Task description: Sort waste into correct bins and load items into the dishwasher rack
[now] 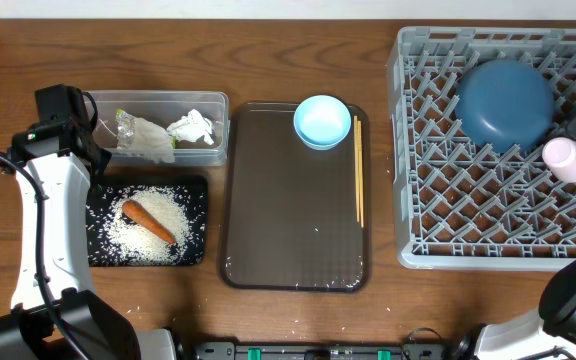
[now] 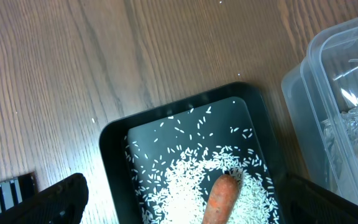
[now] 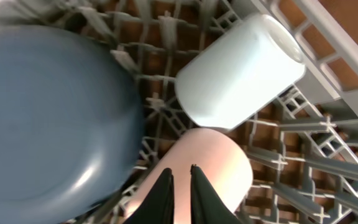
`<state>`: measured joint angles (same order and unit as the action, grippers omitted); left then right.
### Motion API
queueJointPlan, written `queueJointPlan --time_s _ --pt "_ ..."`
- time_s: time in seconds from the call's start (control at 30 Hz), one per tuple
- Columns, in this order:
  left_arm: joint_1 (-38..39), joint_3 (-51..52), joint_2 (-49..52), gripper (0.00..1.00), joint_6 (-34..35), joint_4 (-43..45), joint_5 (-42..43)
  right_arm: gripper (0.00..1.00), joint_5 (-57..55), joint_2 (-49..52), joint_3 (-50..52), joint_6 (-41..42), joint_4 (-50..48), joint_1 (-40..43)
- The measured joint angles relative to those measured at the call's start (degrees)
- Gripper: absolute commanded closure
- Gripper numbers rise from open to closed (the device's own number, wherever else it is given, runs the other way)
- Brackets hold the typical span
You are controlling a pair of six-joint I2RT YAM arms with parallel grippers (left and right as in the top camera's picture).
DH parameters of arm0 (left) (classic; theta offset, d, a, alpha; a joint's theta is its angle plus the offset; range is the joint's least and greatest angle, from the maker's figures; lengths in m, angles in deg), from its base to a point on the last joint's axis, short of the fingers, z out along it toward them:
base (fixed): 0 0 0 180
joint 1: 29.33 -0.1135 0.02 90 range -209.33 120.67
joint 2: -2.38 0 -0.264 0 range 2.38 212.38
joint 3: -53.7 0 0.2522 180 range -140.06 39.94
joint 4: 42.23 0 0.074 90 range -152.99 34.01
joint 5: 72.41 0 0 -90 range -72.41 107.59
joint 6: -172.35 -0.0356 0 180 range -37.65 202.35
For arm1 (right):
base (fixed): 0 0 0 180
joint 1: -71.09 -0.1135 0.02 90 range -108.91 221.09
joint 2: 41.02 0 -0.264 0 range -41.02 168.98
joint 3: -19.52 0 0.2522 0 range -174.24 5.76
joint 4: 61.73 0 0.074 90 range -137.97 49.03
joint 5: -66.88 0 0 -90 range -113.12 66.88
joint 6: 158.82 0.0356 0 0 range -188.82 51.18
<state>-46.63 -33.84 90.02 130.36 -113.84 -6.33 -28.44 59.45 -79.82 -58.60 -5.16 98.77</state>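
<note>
The black tray (image 1: pixel 200 215) holds loose rice (image 1: pixel 168 205) and the orange carrot (image 1: pixel 148 222). The clear tub (image 1: pixel 158 98) holds the crumpled tissue (image 1: pixel 192 127) and the wrapper (image 1: pixel 143 137). My left gripper (image 2: pixel 191 202) is wide open above the carrot (image 2: pixel 221 196) and the rice (image 2: pixel 185 180). The grey rack (image 1: pixel 468 230) holds the dark-blue bowl (image 1: pixel 505 103), a pale pink cup (image 1: pixel 568 158) and a white cup (image 3: pixel 238 68). My right gripper (image 3: pixel 181 168) is nearly closed above the pink cup (image 3: pixel 222 168). The light-blue bowl (image 1: pixel 322 121) and the chopsticks (image 1: pixel 358 170) lie on the brown tray.
The brown serving tray (image 1: pixel 293 220) lies between the bins and the rack. A few rice grains lie on the wood in front of the black tray. My left arm (image 1: pixel 43 200) stands along the table's left side.
</note>
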Motion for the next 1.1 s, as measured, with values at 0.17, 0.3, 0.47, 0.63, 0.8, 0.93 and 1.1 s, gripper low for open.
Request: queueJointPlan --time_s 0.17,0.3,0.47,0.63,0.8,0.93,1.1 --pt "0.0 0.0 0.0 0.01 0.0 0.0 0.0 0.9 -1.5 1.5 1.0 0.0 -0.8 0.8" --pt "0.0 0.0 0.0 0.01 0.0 0.0 0.0 0.9 -2.1 3.2 1.0 0.0 -1.7 2.0" --pt "0.0 0.0 0.0 0.01 0.0 0.0 0.0 0.9 -2.3 5.8 1.0 -0.1 -2.6 2.4" --pt "0.0 0.0 0.0 0.01 0.0 0.0 0.0 0.9 -3.0 7.2 1.0 -0.2 -3.8 2.4" --pt "0.0 0.0 0.0 0.01 0.0 0.0 0.0 0.94 -4.0 8.3 0.9 -0.3 -4.4 2.9" --pt "0.0 0.0 0.0 0.01 0.0 0.0 0.0 0.94 -4.4 8.7 0.9 -0.3 -4.3 3.3" --pt "0.0 0.0 0.0 0.01 0.0 0.0 0.0 0.94 -4.0 8.1 0.7 -0.2 -3.8 3.3"
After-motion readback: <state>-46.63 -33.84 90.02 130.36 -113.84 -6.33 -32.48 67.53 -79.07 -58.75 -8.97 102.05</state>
